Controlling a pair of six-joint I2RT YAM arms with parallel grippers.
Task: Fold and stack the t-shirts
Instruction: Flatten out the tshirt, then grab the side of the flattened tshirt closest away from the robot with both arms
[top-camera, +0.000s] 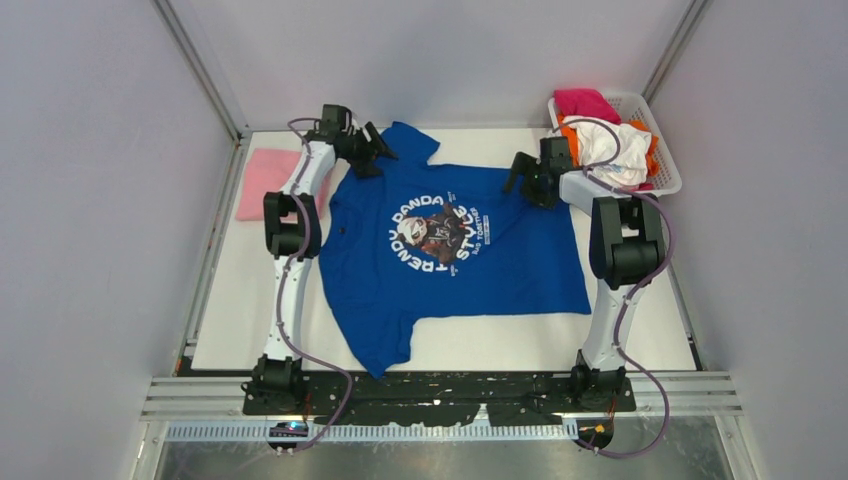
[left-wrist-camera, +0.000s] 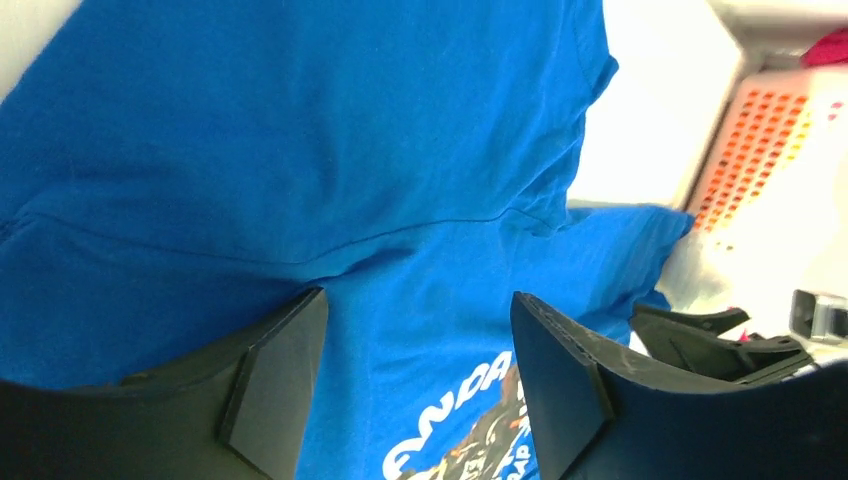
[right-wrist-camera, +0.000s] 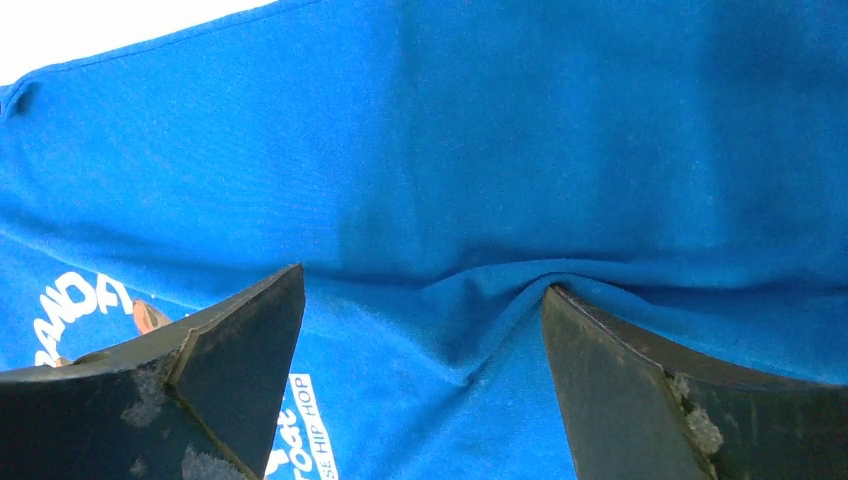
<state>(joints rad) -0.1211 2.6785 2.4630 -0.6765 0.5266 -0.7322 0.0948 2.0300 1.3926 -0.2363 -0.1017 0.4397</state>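
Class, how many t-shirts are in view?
5: blue tee spread on the table; pink tee folded at its left edge; magenta tee, orange tee and white tee in the basket, which may hide more.

Two black-and-white robot arms rise from bases (top-camera: 275, 380) bolted at the near edge and reach toward the far side. The left arm (top-camera: 290, 225) extends long and nearly straight, leaning slightly right, with its wrist turned to the right; the left gripper (top-camera: 378, 155) lies at the far left, pointing right, its two black fingers (left-wrist-camera: 270, 380) spread wide apart. The right arm (top-camera: 615, 250) bends at a bulky black elbow joint, its forearm angling left; the right gripper (top-camera: 518, 175) sits at the far right, pointing left and downward, its scuffed black fingers (right-wrist-camera: 230, 370) likewise parted wide.
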